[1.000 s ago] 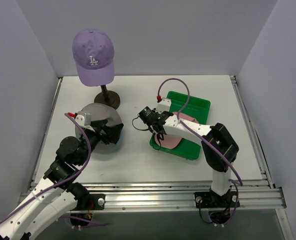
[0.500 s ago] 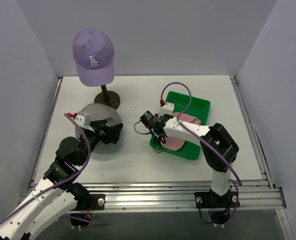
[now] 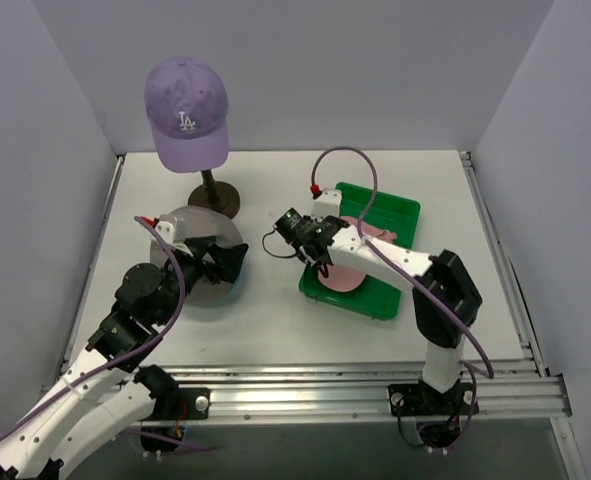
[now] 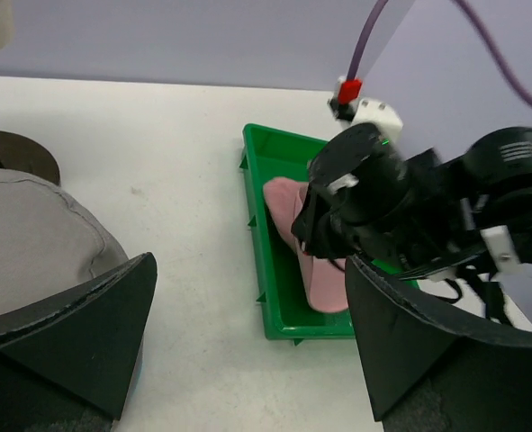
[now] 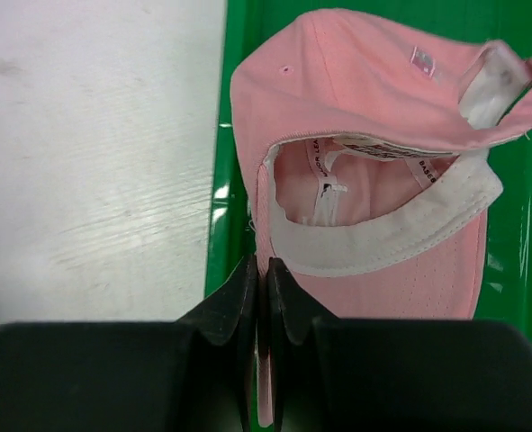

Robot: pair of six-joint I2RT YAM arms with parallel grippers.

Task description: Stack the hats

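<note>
A pink baseball cap (image 5: 374,81) lies upside down in a green rectangular tray (image 3: 397,206), its white sweatband and inner labels facing up. The right gripper (image 5: 261,270) has its two fingers pinched together on the cap's rim at the tray's left wall, a thin strip of pink fabric caught between them. From overhead, that arm hides much of the cap.

To the left, a grey floppy hat (image 3: 197,228) rests on a light-blue object above the white table (image 3: 275,320). The left gripper (image 4: 247,346) is spread wide at its near right edge, one finger over the brim; whether it touches the fabric is unclear.

Behind the grey hat, a lilac baseball cap (image 3: 185,105) with a white "LA" logo sits on a mannequin head on a brown stand (image 3: 213,192). The cap hides most of the head.
</note>
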